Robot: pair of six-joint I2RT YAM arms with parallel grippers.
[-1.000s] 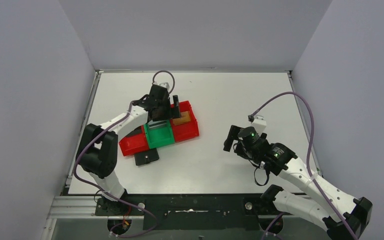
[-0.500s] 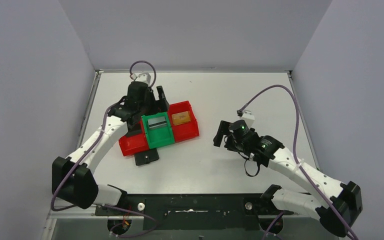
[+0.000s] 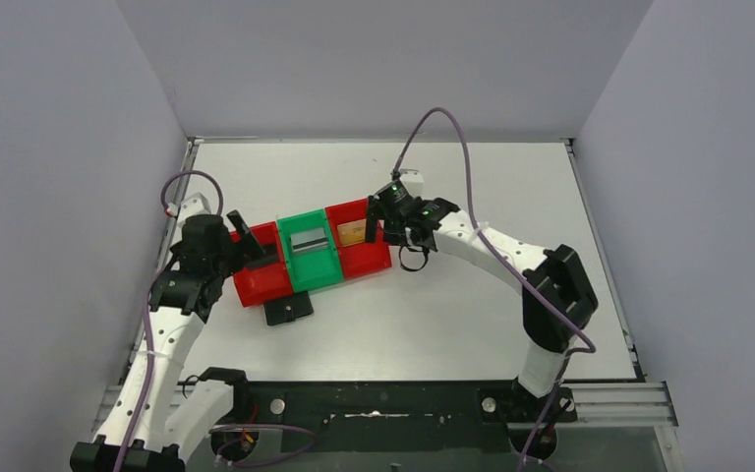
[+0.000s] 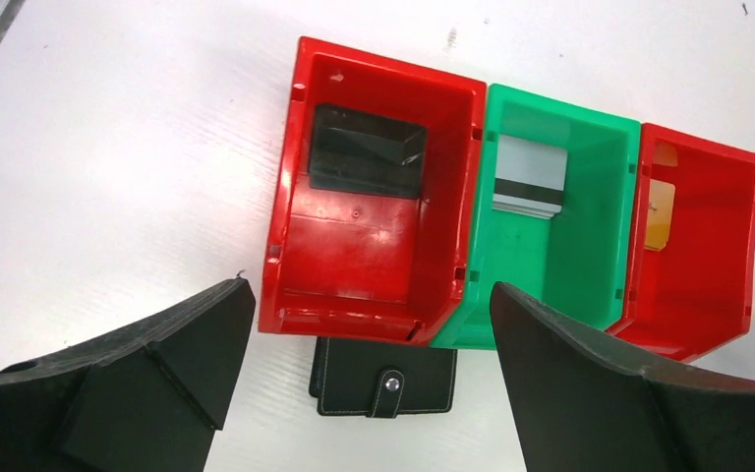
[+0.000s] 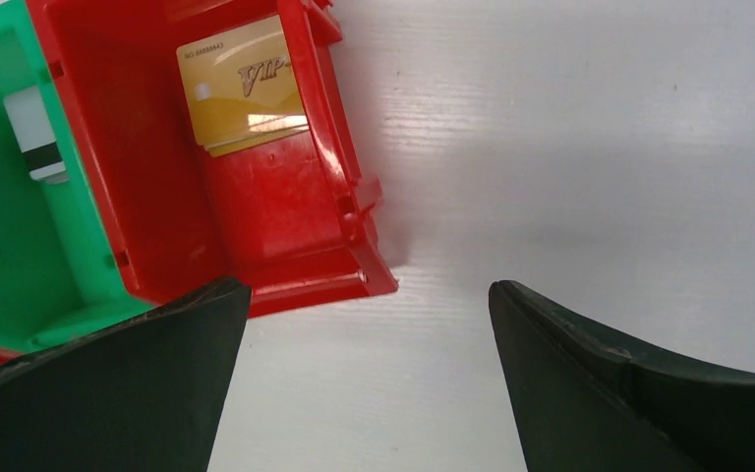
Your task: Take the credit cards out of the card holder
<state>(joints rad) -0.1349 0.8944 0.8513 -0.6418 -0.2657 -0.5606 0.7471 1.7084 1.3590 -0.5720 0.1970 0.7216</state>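
Brightness: strong, even white light is filling all three views, washing the table (image 3: pixel 551 177) nearly to pure white.
Shadows: a soft grey one is hugging the right red bin (image 5: pixel 285 206) on its outer side.
Glare: the black card (image 4: pixel 367 150) is throwing a pale sheen.
Focus: the fingers (image 4: pixel 138 383) of the left gripper (image 4: pixel 371 287) are looking soft-edged at the frame's bottom.

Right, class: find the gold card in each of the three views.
Top external: gold card mid-picture, in a red bin.
Left wrist: gold card near the right edge.
Right wrist: gold card at upper left.
Shared landmark: the green bin next to that red bin.
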